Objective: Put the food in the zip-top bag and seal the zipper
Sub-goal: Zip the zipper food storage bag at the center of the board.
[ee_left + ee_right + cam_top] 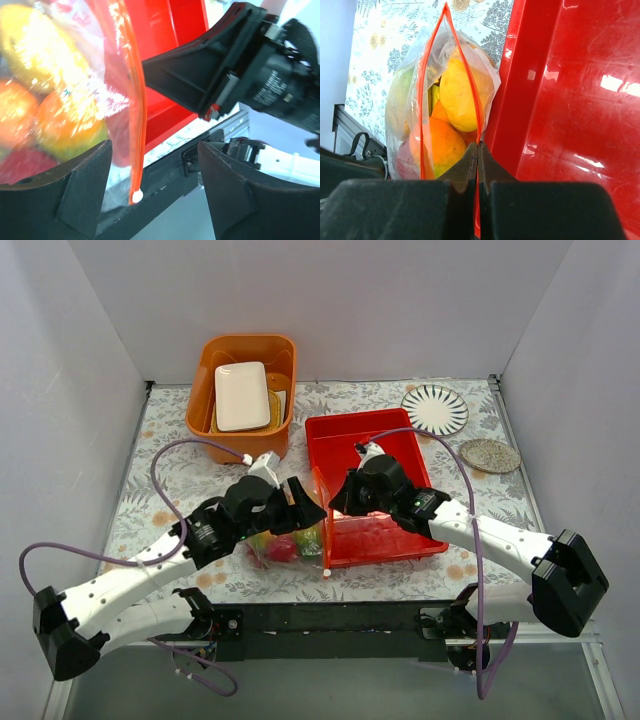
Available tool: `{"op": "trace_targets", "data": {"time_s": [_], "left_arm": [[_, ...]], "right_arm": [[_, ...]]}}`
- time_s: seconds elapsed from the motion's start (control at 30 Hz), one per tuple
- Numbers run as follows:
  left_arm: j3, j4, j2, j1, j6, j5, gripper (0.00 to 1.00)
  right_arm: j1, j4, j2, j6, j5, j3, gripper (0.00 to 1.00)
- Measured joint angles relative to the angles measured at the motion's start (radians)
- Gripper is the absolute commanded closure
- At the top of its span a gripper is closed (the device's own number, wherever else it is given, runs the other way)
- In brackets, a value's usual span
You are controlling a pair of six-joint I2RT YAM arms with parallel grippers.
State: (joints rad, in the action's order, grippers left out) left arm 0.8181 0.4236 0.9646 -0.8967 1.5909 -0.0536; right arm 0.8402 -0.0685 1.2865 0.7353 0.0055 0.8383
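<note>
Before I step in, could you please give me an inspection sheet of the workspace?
Surface: floral cloth, lying flat.
Job's things: zip-top bag against the red tray, food inside; zipper unsealed, mouth gaping.
Clutter: orange bin holding a white plate; striped plate; speckled disc.
Grippers: left gripper open, nothing between its fingers; right gripper shut on the zipper.
Cables: purple cables loop over cloth and tray.
Surroundings: white walls; nothing else seen.
</note>
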Motion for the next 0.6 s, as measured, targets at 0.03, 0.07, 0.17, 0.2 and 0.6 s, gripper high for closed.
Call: {"op": "trace_targets", "data": {"time_s": [0.03, 0.07, 0.17, 0.2, 0.6], "left_arm": [[-0.009, 0.003, -0.029, 0.0, 0.006, -0.009, 0.3], [-0.021, 0.01, -0.061, 0.0, 0.016, -0.015, 0.3], [-0.072, 0.03, -0.142, 0.0, 0.051, -0.022, 0.3], [-0.094, 0.038, -0.166, 0.0, 0.066, -0.021, 0.3], [-0.348, -0.028, -0.343, -0.003, 0.282, 0.077, 0.32]], "right_arm": [[-0.001, 0.0, 0.001, 0.0, 0.001, 0.0, 0.99], [-0.002, -0.001, 0.003, 0.0, 0.003, 0.0, 0.99], [-0.005, -0.004, 0.011, 0.0, 0.008, 0.0, 0.99], [-0.008, -0.004, 0.013, 0.0, 0.01, 0.0, 0.99], [-0.04, -0.019, 0.042, 0.0, 0.014, 0.016, 0.99]]}}
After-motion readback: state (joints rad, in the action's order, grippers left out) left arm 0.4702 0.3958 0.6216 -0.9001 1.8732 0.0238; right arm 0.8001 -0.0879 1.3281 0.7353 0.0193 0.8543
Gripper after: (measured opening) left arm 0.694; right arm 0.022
